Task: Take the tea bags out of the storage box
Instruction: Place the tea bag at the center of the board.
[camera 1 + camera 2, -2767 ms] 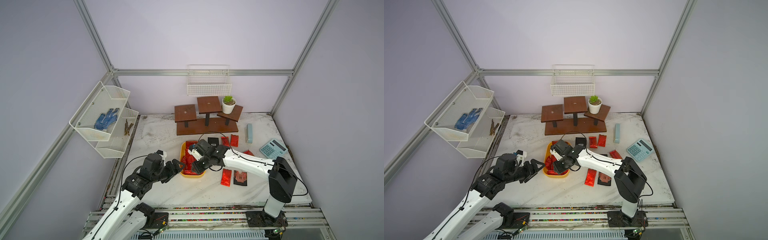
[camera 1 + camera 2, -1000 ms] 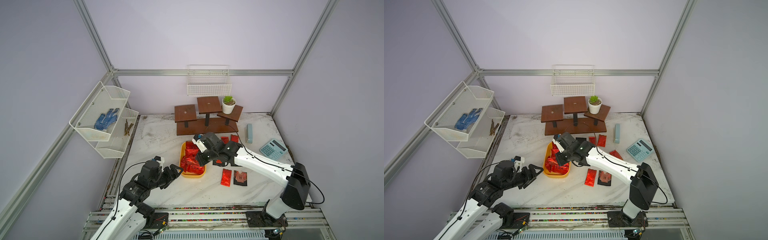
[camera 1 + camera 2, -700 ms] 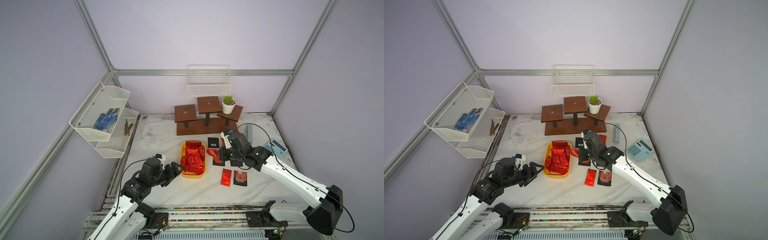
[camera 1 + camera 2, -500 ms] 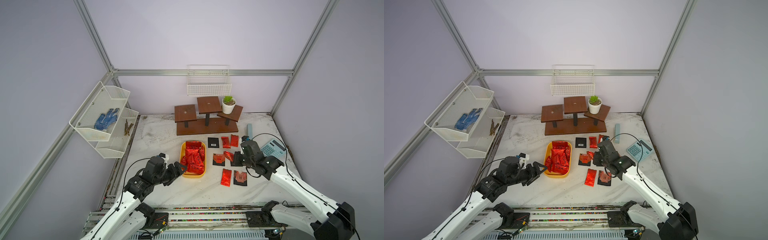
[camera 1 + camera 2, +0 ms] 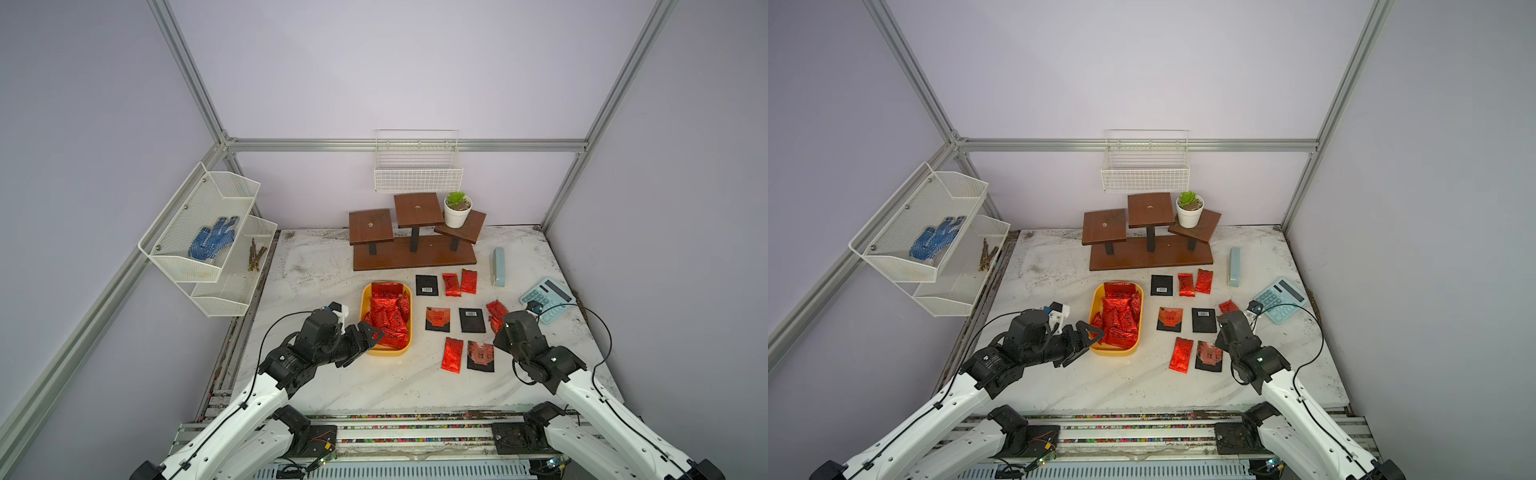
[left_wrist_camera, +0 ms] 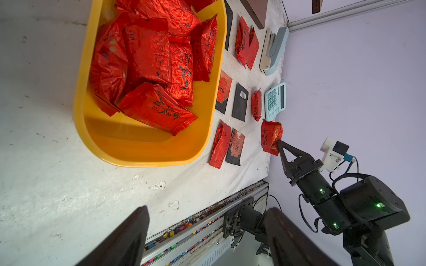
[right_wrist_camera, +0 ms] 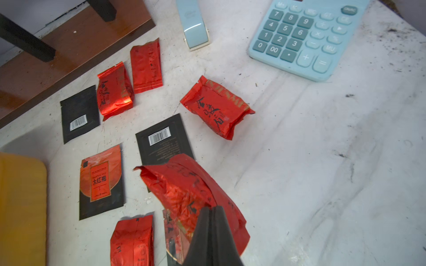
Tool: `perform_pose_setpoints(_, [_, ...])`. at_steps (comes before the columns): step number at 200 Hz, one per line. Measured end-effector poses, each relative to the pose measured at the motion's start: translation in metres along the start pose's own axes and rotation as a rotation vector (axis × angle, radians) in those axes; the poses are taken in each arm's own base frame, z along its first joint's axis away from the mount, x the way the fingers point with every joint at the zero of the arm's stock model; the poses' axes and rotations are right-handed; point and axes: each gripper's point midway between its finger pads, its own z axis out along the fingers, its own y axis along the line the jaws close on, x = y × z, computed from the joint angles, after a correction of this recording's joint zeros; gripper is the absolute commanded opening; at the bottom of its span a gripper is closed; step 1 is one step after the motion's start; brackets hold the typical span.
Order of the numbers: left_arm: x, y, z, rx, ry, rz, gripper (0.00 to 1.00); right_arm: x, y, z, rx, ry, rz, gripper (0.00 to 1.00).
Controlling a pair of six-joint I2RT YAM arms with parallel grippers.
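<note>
The yellow storage box [image 5: 386,353] [image 5: 1115,353] [image 6: 147,152] sits mid-table, with several red foil tea bags [image 5: 388,316] [image 5: 1119,316] [image 6: 147,57] piled inside. My left gripper [image 5: 368,343] [image 5: 1088,343] [image 6: 207,210] is open and empty at the box's near left corner. My right gripper [image 7: 212,214] [image 6: 280,145] is shut on one red tea bag [image 7: 184,188] [image 6: 270,137] [image 5: 494,323], held above the table to the right of the box. More tea bags lie on the table there: a red pair [image 5: 459,283], black sachets [image 5: 471,320] [image 7: 79,112], and another red one [image 7: 216,107].
A light blue calculator [image 5: 546,299] [image 7: 306,34] and a blue stapler [image 5: 498,266] lie at the right edge. A brown wooden stand [image 5: 413,253] with a potted plant [image 5: 456,210] stands at the back. White wire baskets [image 5: 208,237] hang on the left wall.
My right arm has drawn out of the storage box and swung right with a red tea bag, to near the calculator. The left gripper, still open, has edged towards the box.
</note>
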Motion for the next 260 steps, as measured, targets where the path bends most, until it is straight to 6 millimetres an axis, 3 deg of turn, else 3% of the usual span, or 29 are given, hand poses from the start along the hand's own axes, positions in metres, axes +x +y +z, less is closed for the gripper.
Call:
perform_pose_setpoints(42, [-0.001,-0.003,0.0,0.01,-0.004,0.003,0.83,0.009,-0.027,0.009,0.103,-0.026,0.082,0.0])
perform_pose_setpoints(93, [-0.001,-0.006,0.0,0.021,-0.004,0.001,0.83,0.01,-0.042,0.017,0.22,-0.032,0.124,0.0])
perform_pose_setpoints(220, [0.001,-0.01,0.001,0.035,-0.001,0.005,0.83,0.029,-0.032,0.029,0.224,0.084,0.119,0.0])
perform_pose_setpoints(260, [0.001,-0.009,0.002,0.033,0.001,0.004,0.83,0.036,-0.031,0.027,0.186,0.106,0.123,0.17])
